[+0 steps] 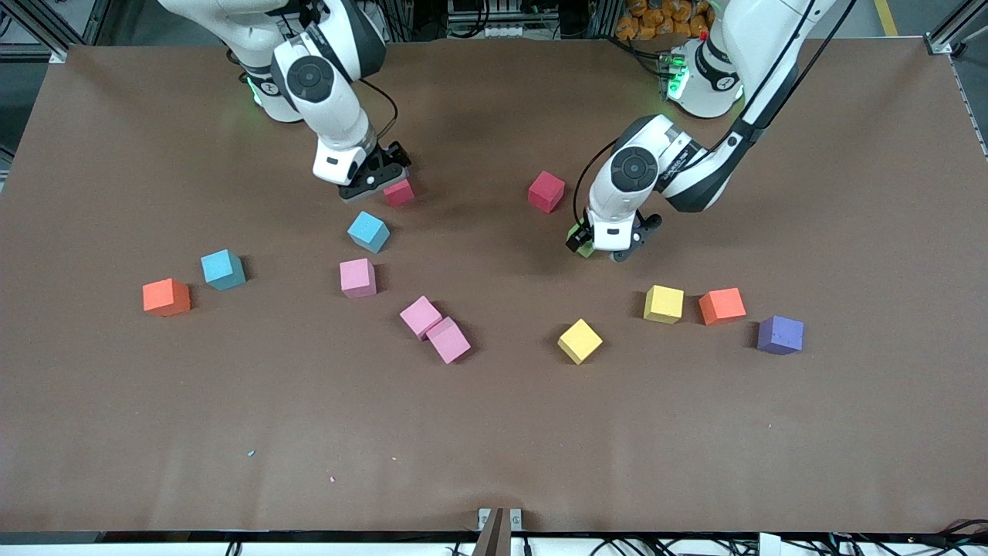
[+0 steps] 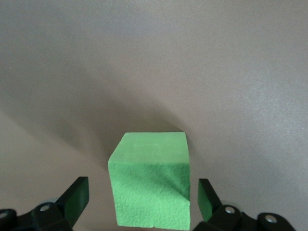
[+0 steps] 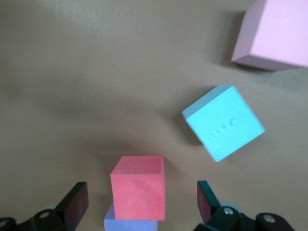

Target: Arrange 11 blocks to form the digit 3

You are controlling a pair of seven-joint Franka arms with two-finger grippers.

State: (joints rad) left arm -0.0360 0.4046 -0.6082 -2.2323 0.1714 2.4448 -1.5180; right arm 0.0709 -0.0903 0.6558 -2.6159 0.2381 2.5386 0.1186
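Though both spread wide (gripping nothing): left pincer [image 2: 139, 202] astride green block [image 2: 150, 180], right pincer [image 3: 139, 202] above red block [image 3: 138, 186].

Left gripper low, right one higher; fingers [image 2: 77, 197] apart

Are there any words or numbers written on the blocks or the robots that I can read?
None can be read.
Light blue foam cube by the right gripper: a row of small pressed marks, too faint to read.
Green foam cube between the open left gripper's fingers: no writing.
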